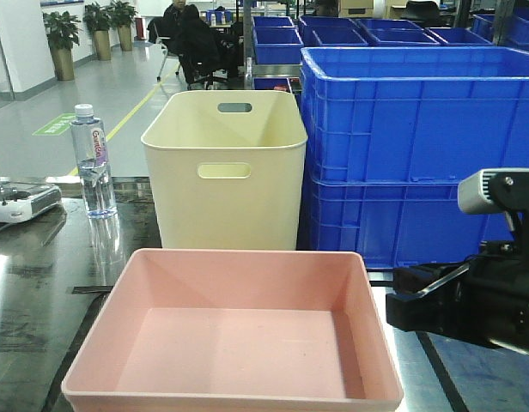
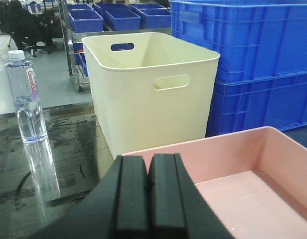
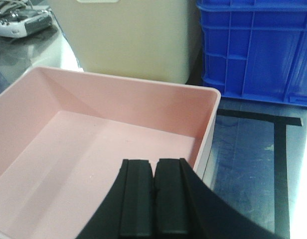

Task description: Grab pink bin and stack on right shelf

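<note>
Nearest us is the pink bin (image 1: 239, 335), sitting flat on the dark glossy worktop (image 1: 33, 292), empty inside, nothing gripping it as far as we can see. We'll use the bin as landmark.

Going left to right: well left of the bin, a remote-type controller (image 1: 20, 202) near the worktop edge. Closer in, left and behind the bin, a clear water bottle (image 1: 93, 163), upright. Directly behind the bin, just beside its far rim, the taller cream bin (image 1: 226, 167) w/ handle slots. Right of that and behind the bin's right corner, stacked blue crates (image 1: 410, 146). Right of the bin, the glossy surface w/ black tape lines (image 3: 278, 134), which we take to be the right shelf (image 3: 243, 154).

Left tool (image 2: 149, 194): pads pressed together w/ nothing between, held short of the bin on its left side, not touching it as far as we can judge. Right tool (image 3: 154, 196): pads also together, empty, just right of the bin's right wall. In the front view the right arm (image 1: 471, 300) sits just right of the bin, apart from it.

Progress, our judgement: basically at the start. Bin not grasped, not lifted, not on the shelf. Left to do: spread the pads, take hold of the rim(s), lift, carry right, set down inside the taped area.
</note>
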Tool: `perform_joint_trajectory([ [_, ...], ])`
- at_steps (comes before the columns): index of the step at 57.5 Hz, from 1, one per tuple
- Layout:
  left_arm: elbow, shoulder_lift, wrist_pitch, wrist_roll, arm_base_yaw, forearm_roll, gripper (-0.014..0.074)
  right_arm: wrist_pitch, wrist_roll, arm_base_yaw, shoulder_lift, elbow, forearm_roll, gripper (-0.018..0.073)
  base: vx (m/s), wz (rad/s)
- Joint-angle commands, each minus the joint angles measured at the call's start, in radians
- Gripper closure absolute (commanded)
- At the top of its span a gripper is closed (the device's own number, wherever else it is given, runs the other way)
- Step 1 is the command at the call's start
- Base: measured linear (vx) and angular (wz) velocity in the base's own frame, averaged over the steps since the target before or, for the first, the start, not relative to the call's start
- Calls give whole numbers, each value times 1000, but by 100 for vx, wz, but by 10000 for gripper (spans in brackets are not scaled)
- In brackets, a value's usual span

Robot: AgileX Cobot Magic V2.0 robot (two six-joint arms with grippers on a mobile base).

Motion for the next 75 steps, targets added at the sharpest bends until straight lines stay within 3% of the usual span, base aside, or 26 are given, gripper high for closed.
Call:
perform_joint_trajectory([
  [1, -28, -5, -80, 1, -8, -22, 604, -73, -10, -3, -18, -30, -11, 571, 0, 0],
  [11, -25, -5, -81, 1, -8, -17, 604, -73, -10, -3, -18, -30, -11, 571, 0, 0],
  [19, 61, -60, -161, -50, -4, 124, 604, -73, -10, -3, -18, -30, -11, 571, 0, 0],
  [25, 227, -148, -314, -216, 7, 226, 604, -73, -10, -3, -18, -30, -11, 571, 0, 0],
  [30, 407, -248, -478, -325, 61, 326, 604, -73, -10, -3, -18, -30, -11, 571, 0, 0],
  [36, 630, -379, -615, -332, 137, 407, 604, -73, -10, -3, -18, -30, -11, 571, 0, 0],
  [40, 746, -472, -646, -337, 171, 423, 604, -73, -10, -3, -18, -30, -11, 571, 0, 0],
  [44, 849, -570, -630, -373, 180, 423, 604, -73, -10, -3, -18, -30, -11, 571, 0, 0],
  [49, 833, -698, -327, -376, 188, 426, 604, -75, -10, -3, -19, -30, -11, 571, 0, 0],
  [54, 843, -774, -174, -376, 198, 430, 604, -75, -10, -3, -19, -30, -11, 571, 0, 0],
  [75, 843, -752, -148, -376, 202, 430, 604, -74, -10, -3, -19, -30, -12, 571, 0, 0],
])
